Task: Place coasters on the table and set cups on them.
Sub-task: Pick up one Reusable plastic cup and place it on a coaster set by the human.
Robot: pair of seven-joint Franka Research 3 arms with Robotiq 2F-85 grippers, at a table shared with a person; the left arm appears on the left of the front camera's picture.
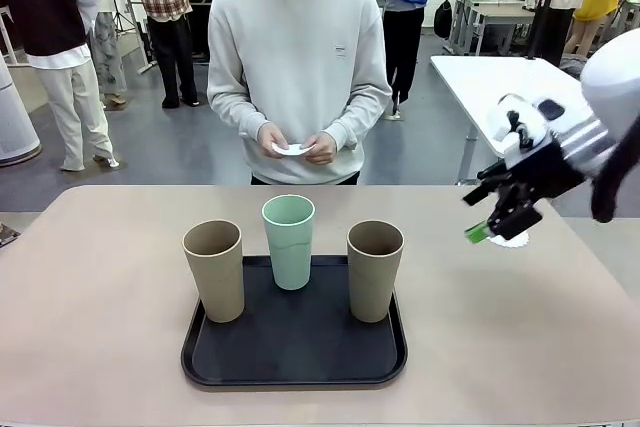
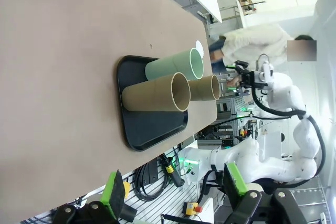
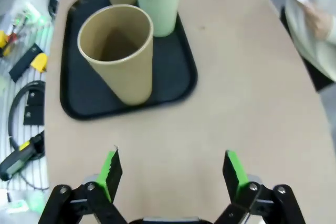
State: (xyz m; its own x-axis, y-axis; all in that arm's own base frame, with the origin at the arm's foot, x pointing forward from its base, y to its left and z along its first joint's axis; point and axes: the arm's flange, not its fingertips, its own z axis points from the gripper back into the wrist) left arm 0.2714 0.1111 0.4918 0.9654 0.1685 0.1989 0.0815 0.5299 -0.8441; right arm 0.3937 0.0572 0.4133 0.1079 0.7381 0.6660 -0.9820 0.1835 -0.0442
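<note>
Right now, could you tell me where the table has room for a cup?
Bare table left of the tray, and between the tray and the coaster by the right claw. The tray is crowded with three cups.

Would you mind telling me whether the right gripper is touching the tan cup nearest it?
Apart. The right wrist view shows bare table between the open right gripper and that tan cup.

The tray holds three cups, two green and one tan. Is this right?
Not quite. The tray holds three cups, but it is one green cup and two tan cups; the front view shows this.
</note>
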